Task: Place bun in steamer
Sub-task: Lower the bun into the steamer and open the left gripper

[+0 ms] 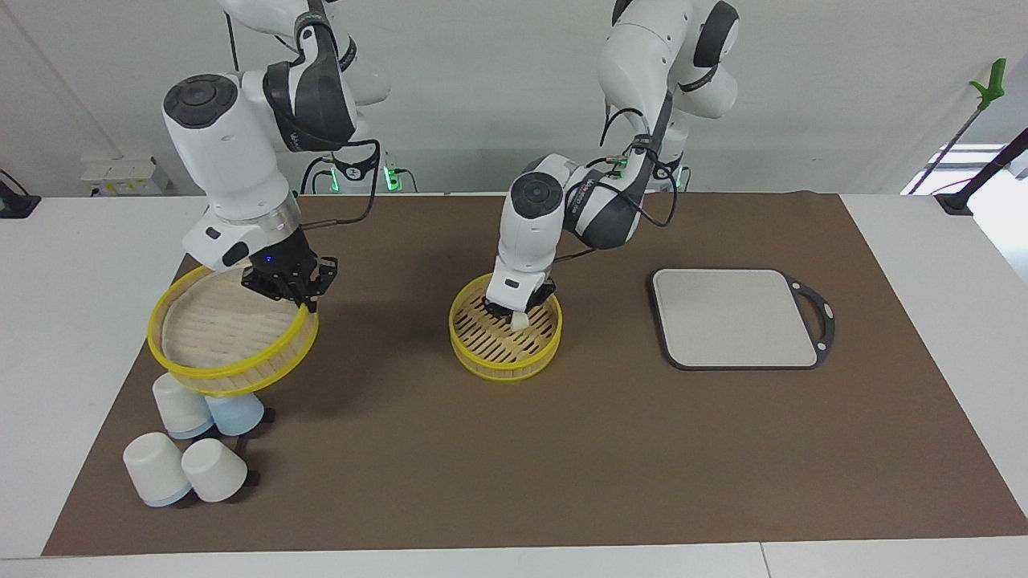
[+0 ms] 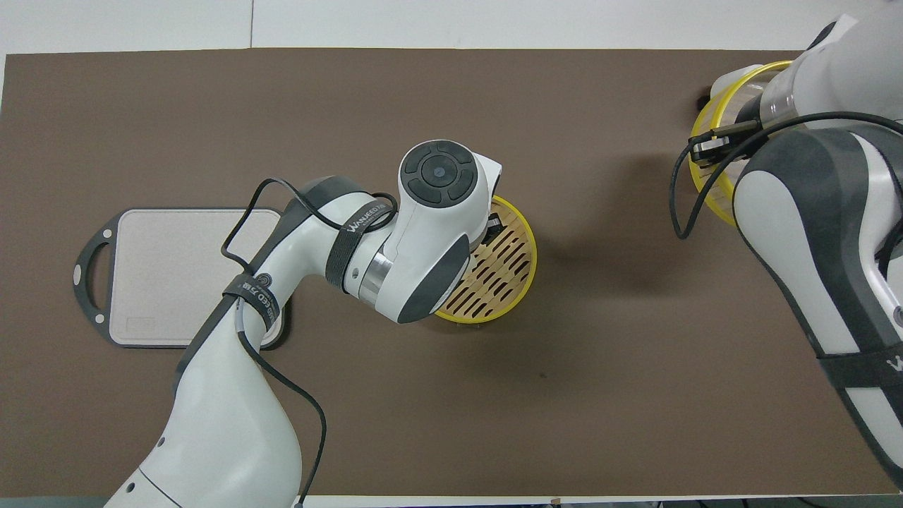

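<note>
Bun (image 1: 520,320) held pinched by left gripper (image 1: 518,315) over steamer (image 1: 505,356).
If released high, it could be bounced out; right gripper (image 1: 299,299) is clamped on the lid (image 1: 229,337).

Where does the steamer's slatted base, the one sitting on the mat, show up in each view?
Facing view: the steamer base sits at the middle of the brown mat, with the left gripper holding the bun over it.
Overhead view: the base is at the centre, largely covered by the left arm; the bun is hidden.
Shared landmark: the grey board, beside the base toward the left arm's end.
</note>
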You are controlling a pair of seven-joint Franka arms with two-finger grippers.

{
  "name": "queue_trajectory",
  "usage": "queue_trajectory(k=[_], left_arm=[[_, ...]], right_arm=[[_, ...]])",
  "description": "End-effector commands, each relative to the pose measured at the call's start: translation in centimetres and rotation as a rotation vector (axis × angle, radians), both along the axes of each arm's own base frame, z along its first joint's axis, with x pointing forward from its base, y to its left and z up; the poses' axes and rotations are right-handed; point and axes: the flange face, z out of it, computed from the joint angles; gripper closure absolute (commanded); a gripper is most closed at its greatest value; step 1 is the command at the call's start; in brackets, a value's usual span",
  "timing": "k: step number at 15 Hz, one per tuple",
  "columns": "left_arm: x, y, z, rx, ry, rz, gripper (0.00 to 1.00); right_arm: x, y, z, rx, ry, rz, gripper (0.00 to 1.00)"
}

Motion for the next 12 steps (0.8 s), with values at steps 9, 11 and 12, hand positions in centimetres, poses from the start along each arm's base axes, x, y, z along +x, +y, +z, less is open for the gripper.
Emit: queue_trajectory(k=[9, 11, 12], left_arm=[[-2.2, -1.9, -2.9, -0.005, -0.018, -0.028, 0.66], [-2.3, -1.9, -3.4, -0.002, -0.018, -0.025, 0.61], [-2.3, -1.9, -3.4, -0.004, -0.02, -0.024, 0.57]], right_arm=[[-1.3, 0.4, 0.2, 0.018, -0.019, 0.018, 1.0], [-1.4, 0.5, 0.2, 0.018, -0.017, 0.02, 1.0], [-1.4, 0.6, 0.1, 0.018, -0.016, 0.02, 1.0]])
